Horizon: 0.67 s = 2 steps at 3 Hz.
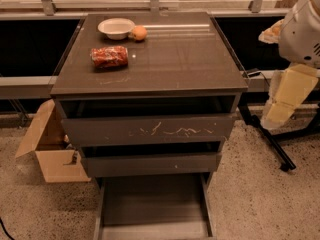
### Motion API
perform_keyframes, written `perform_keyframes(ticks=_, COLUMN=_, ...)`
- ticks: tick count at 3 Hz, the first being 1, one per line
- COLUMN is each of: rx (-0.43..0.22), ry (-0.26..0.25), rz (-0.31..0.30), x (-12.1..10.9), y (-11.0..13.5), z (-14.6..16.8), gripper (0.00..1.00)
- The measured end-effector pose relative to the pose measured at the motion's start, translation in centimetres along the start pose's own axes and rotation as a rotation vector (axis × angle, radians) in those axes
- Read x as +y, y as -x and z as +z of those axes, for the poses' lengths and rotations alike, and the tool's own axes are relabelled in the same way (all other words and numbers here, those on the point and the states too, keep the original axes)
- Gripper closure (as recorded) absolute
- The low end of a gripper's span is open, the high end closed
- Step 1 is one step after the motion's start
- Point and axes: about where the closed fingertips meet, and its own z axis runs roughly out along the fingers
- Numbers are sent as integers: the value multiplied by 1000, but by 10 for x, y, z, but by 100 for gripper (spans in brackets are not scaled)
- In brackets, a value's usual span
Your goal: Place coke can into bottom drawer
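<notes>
The coke can (109, 57) lies on its side on the left part of the cabinet top (175, 59), near the white bowl. The bottom drawer (152, 206) is pulled out toward me at the foot of the cabinet, and its flat floor is bare. My arm's white wrist and cream fingers (292, 84) show at the right edge, just to the right of the cabinet. The gripper itself is open. Nothing is touching the can.
A white bowl (116, 27) and an orange (139, 32) sit at the back left of the top. The scratched top drawer (150, 130) and the middle drawer (150, 164) stand slightly ajar. An open cardboard box (50, 151) stands on the floor at the left. A black stand leg (270, 144) is at the right.
</notes>
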Motion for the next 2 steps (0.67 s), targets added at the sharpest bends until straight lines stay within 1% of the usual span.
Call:
perform_keyframes(ticks=1, rx=-105, ry=11, rz=-65, x=-32, y=38, z=24, gripper=0)
perform_keyframes(ticks=2, rx=-230, ry=49, rz=-96, x=-60, y=78, z=54, gripper=0)
